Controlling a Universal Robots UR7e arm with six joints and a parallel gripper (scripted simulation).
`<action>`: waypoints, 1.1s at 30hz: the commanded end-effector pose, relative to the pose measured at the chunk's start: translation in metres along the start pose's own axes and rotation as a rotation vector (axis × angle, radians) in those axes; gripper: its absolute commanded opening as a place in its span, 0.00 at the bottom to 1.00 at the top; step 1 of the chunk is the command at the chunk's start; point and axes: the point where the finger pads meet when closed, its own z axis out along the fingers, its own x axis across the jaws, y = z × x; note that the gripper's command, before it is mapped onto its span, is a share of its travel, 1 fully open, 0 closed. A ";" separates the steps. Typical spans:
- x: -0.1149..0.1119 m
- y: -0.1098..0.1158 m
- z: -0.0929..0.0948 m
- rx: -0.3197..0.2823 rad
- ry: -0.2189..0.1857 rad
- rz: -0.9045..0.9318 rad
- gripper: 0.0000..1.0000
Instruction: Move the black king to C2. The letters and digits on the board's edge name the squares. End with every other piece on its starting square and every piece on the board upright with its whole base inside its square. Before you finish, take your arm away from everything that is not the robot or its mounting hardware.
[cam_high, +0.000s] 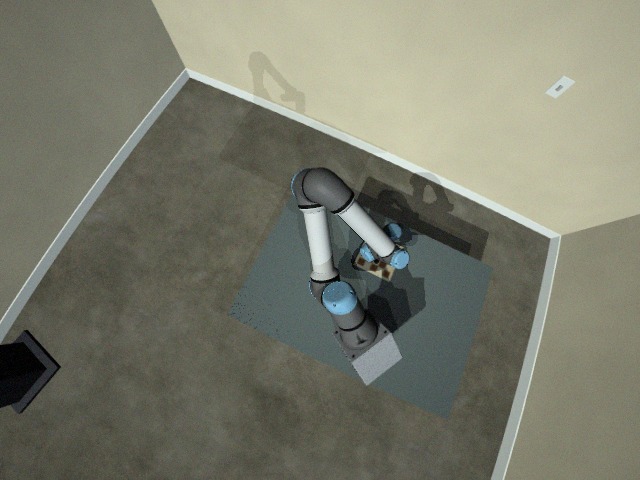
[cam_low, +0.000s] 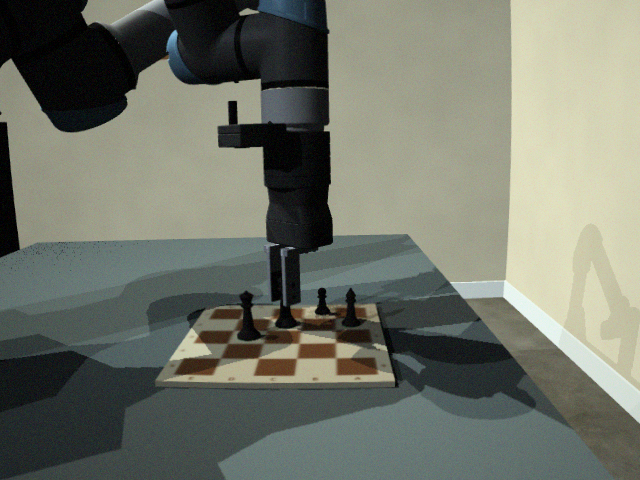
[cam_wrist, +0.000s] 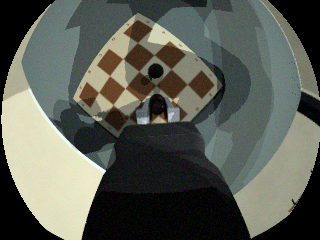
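The chessboard (cam_low: 279, 383) (cam_wrist: 110, 63) (cam_high: 386, 272) lies on the grey table. The black king (cam_low: 285, 320) (cam_wrist: 158, 106) stands upright on the board in the second row from the far edge; its top is hidden between my fingers. My gripper (cam_low: 284, 298) (cam_wrist: 157, 104) points straight down over it, fingers slightly apart on either side of the king's upper part, open. In the top view the arm's wrist hides the gripper.
Three other black pieces stand upright on the board: a tall crowned piece (cam_low: 248, 320) to the king's left, a pawn (cam_low: 322, 303) and a bishop (cam_low: 351, 310) to its right near the far edge. Two pieces show from above in the wrist view.
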 end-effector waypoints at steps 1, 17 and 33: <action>0.000 0.000 0.000 0.000 -0.001 0.000 0.48; 0.000 0.000 0.000 0.000 -0.001 0.000 0.79; 0.000 0.000 -0.017 0.000 -0.001 0.000 0.79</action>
